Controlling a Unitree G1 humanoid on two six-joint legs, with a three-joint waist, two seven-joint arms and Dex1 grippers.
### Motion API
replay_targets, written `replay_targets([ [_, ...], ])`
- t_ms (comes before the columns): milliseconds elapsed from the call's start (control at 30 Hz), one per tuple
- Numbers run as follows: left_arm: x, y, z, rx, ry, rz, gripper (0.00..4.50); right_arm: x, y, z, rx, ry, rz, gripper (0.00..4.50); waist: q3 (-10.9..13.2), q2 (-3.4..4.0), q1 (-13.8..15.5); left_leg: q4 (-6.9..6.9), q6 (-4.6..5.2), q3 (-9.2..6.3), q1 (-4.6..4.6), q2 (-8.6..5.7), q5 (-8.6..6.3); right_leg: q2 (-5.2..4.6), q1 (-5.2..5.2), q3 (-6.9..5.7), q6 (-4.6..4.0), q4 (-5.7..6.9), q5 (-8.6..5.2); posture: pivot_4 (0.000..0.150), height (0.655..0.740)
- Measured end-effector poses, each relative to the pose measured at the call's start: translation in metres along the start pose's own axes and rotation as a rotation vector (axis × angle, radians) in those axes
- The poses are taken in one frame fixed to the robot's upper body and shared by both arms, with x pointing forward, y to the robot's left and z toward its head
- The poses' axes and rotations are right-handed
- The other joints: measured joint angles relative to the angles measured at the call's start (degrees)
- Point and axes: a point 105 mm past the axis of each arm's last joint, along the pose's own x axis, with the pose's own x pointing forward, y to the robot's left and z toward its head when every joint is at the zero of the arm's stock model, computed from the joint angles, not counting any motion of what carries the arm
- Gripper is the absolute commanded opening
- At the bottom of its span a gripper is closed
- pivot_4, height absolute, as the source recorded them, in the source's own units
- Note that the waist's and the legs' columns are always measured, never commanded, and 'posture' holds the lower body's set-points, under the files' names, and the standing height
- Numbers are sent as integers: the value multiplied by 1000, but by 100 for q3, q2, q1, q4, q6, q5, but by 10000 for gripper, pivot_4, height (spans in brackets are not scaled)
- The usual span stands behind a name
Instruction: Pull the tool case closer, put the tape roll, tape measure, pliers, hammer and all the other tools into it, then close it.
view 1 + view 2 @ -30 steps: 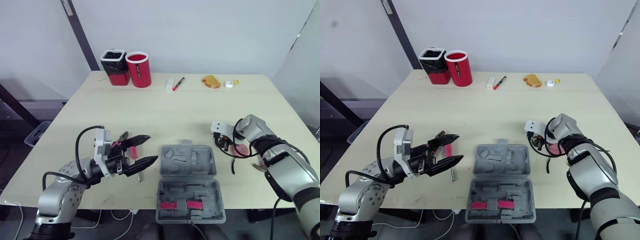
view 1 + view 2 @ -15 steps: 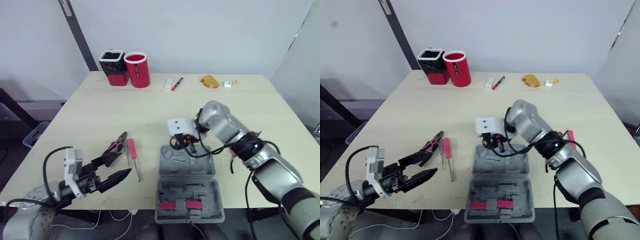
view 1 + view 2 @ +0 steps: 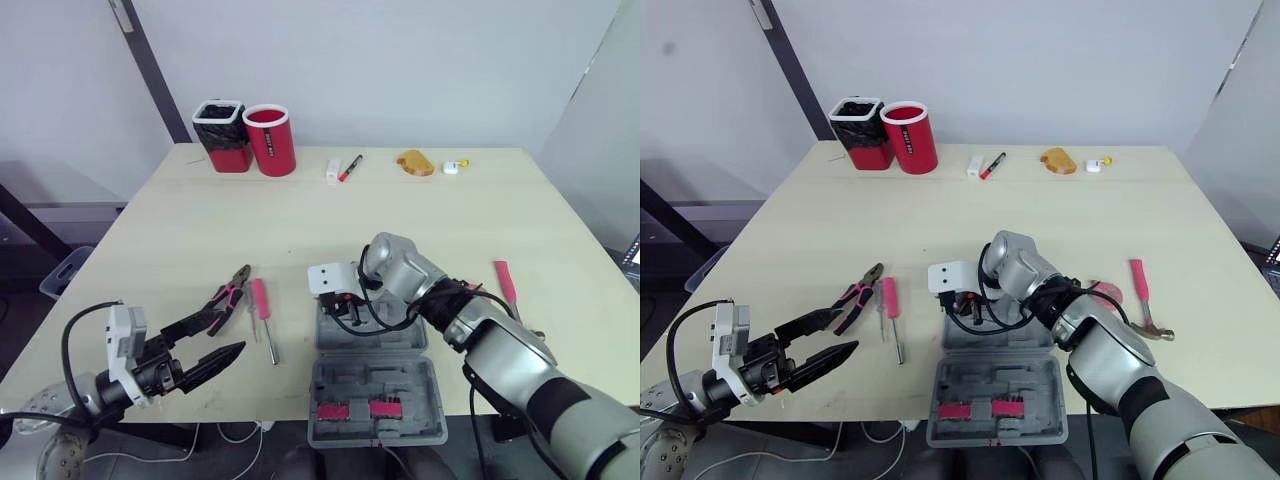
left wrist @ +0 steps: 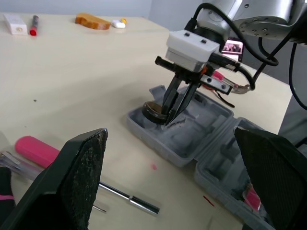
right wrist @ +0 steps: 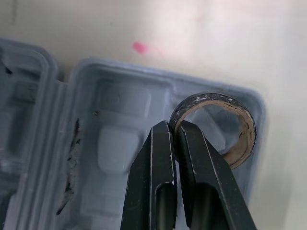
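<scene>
As R gripper pinches cardboard-cored tape roll, moulded grey case gapes.

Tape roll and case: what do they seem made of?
The tape roll looks like dark, matte tape wound on a brown cardboard core. The case seems to be grey moulded plastic, dull in finish, with shaped recesses.

Table (tool case, pliers, screwdriver)

Left gripper hovers at 7 o'clock, fingers spread wide, pointing toward 2 o'clock. Right arm reaches in from 4 o'clock; right gripper points down, pinching the wall of the tape roll.
</scene>
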Motion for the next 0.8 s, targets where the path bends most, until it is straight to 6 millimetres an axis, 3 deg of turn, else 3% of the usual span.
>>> replay_targets([
  [233,-1,-1,-1,-2,6,8,45000,3,-7,3,-9,0,-25,955,0,0,2,0,0,-8,1,1,0,-2,0,0,-5,1,-3,1500,7400],
  [333,-1,-1,-2,-5,8,12,45000,4,-8,-1,9,-3,-32,10026,0,1,4,0,0,-8,0,0,0,-4,0,0,-5,0,-3,1500,7400],
  [533,0,0,-1,0,5,24,45000,4,-8,-5,13,-3,-32,38133,1,1,-2,-1,0,-10,1,1,0,-4,-1,0,-5,1,-3,1500,7400],
  [667,1,0,0,4,2,22,45000,-3,-11,-1,26,-43,-35,38133,2,2,-1,-1,0,-12,0,1,0,-4,-2,1,-5,1,-3,1500,7400],
  [800,1,0,1,5,1,20,45000,-27,-14,17,71,-216,-47,38133,-1,-1,4,-3,0,-14,0,3,-1,-5,-1,1,4,-1,2,1500,7400],
])
